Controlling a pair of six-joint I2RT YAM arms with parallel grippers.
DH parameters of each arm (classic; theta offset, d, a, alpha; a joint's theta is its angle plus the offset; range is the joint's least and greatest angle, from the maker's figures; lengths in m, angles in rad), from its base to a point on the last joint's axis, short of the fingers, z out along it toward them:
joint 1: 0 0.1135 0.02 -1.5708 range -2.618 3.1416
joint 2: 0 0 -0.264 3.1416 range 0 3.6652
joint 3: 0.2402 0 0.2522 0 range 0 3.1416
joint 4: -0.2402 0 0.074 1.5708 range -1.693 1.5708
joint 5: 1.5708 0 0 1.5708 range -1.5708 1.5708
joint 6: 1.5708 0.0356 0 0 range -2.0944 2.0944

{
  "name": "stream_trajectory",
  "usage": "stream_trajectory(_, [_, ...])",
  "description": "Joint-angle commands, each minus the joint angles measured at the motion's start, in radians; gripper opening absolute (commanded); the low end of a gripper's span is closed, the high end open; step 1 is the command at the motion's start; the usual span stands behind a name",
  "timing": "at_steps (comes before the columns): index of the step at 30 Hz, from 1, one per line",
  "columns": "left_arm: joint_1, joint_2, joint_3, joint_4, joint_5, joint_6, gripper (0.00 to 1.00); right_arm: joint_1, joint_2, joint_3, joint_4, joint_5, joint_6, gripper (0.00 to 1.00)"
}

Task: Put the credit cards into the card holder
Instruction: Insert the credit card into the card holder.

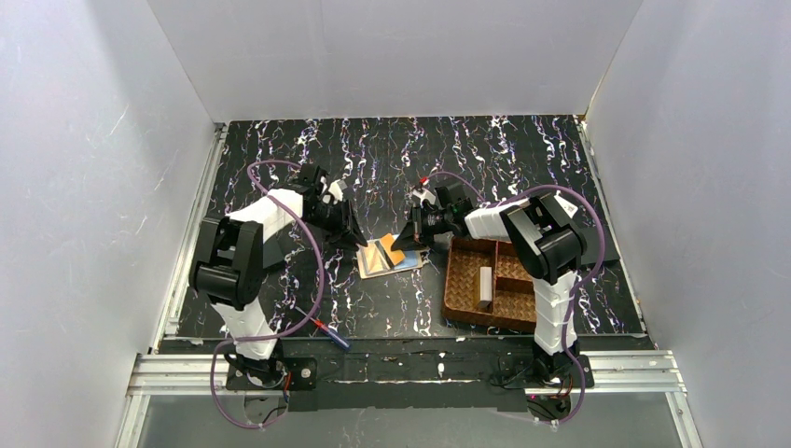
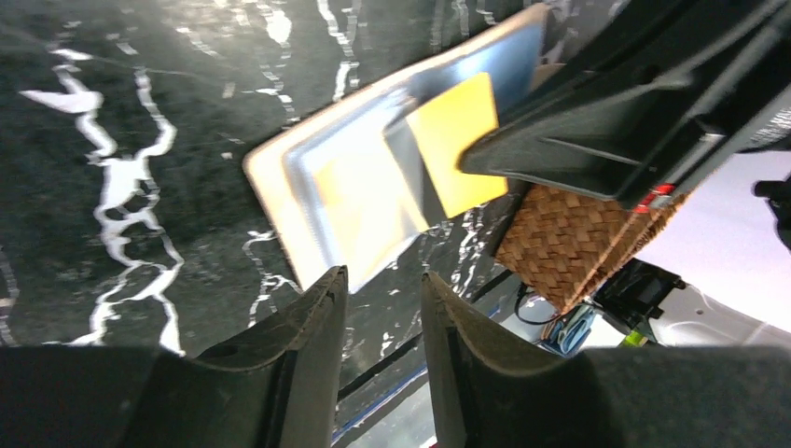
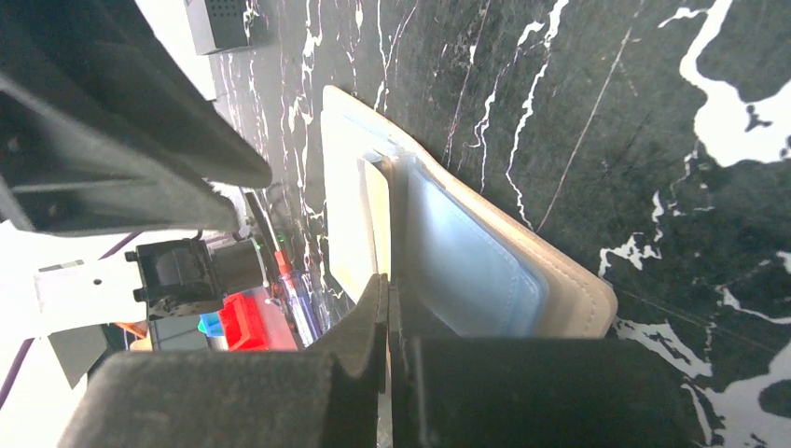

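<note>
Right tool [image 3: 387, 285] clamps the yellow card; left tool [image 2: 382, 313], half-open and empty, hangs just short of it

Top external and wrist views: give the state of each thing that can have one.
Card holder: lying open on the table.
Yellow card: held in the right fingers, at the open holder.
Left fingers: apart, empty.
Right fingers: shut, at the holder.
Woven basket: upright, holding a pale block.
Screwdriver: lying flat near the left arm's base.
</note>
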Motion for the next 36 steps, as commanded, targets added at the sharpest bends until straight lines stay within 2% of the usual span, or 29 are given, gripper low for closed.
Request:
stream_trajectory(1, [0.012,0.041,-0.021,-0.044,-0.035,0.042,0.29,0.005,-0.004,-0.011,0.004,0.047,-0.033,0.01])
stream_trajectory(4, [0.011,0.094,-0.024,-0.029,-0.021,0.039,0.22,0.005,-0.005,-0.011,0.009,0.049,-0.027,0.01])
stream_trajectory(12, [-0.018,0.122,-0.064,-0.015,-0.044,0.034,0.26,0.005,-0.017,-0.012,0.032,0.071,0.007,0.01])
stream_trajectory(25, [-0.018,0.115,-0.106,-0.018,-0.077,0.036,0.16,0.004,-0.021,-0.048,0.134,0.092,0.093,0.01])
stream_trajectory(36, [-0.018,0.120,-0.104,-0.013,-0.061,0.037,0.11,0.018,-0.017,-0.068,0.187,0.108,0.141,0.01])
